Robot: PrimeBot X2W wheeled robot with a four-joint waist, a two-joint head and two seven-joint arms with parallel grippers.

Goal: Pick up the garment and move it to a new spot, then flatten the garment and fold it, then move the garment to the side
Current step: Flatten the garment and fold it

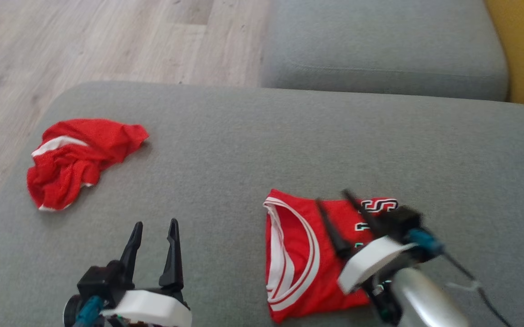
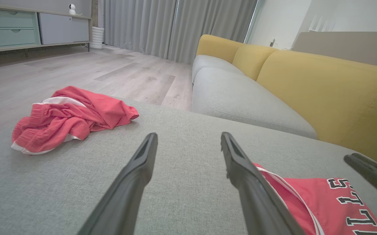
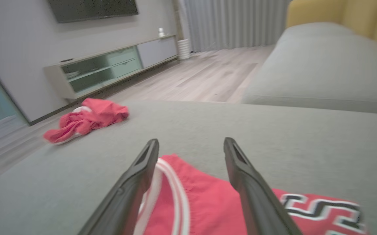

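While your right gripper (image 1: 332,197) hangs with fingers parted and empty over the folded red mesh jersey with white trim (image 1: 298,263), lower centre-right on the grey fabric cushion (image 1: 262,150), your left gripper (image 1: 155,223), lower left, stands equally spread; a crumpled red garment (image 1: 78,159) lies at upper left.

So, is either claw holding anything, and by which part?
Nothing held. Left claw open over the cushion; right claw open over the folded red jersey.
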